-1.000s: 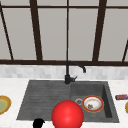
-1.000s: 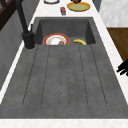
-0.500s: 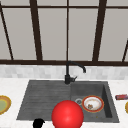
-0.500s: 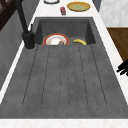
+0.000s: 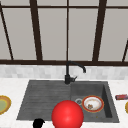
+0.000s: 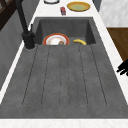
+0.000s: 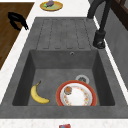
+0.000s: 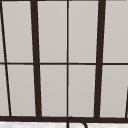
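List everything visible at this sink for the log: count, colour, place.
Plate: one, white with red rim, in the basin.
Banana: one, yellow, basin floor beside the plate.
Faucet: one, black, behind the sink.
Red sphere: one, at the sink's front edge in the front view.
Yellow plates: two, on the counter, one left of the drainboard and one right of the basin.
Red packet: one, on the counter right of the basin.
Hand: one, black, fingers curled, in the air off the counter's front left.

Kitchen: grey sink (image 5: 45, 100) with drainboard, black faucet (image 5: 68, 73), window (image 8: 67, 57), white counter (image 6: 45, 7).
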Available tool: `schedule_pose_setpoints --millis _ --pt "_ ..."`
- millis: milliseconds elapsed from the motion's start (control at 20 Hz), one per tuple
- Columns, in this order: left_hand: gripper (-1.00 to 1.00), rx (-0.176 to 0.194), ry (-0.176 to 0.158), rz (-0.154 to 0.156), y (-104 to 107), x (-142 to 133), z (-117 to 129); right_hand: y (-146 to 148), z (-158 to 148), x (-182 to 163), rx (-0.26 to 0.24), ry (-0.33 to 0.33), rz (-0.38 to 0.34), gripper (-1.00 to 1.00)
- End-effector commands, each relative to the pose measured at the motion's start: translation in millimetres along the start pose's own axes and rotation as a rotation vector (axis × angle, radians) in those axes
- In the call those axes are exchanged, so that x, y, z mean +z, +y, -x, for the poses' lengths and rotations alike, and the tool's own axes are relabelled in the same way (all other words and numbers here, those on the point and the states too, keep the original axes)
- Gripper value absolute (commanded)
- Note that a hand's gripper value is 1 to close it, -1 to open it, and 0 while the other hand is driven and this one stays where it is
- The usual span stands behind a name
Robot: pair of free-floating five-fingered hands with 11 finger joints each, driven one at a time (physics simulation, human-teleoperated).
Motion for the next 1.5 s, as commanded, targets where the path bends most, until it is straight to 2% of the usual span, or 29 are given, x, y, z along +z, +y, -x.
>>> schedule_pose_setpoints --millis 0,200,750,1250,1450 --pt "0.00 0.000 0.000 0.000 0.0 0.0 0.0 -20.0 -26.5 16.0 0.013 -0.002 -0.043 1.00" --pt "0.00 0.000 0.000 0.000 0.0 0.0 0.0 -35.7 -53.9 31.3 0.014 0.000 -0.047 1.00" --pt "0.00 0.000 0.000 0.000 -0.1 0.0 -0.1 -48.4 -137.1 59.3 0.014 -0.003 -0.047 1.00" --pt "0.00 -0.001 0.000 0.000 -0.1 0.0 -0.2 -53.9 -217.5 73.5 0.013 0.002 -0.043 1.00" --pt "0.00 -0.001 0.000 0.000 -0.1 0.0 -0.3 -49.1 -254.7 61.4 0.012 0.004 -0.027 1.00"
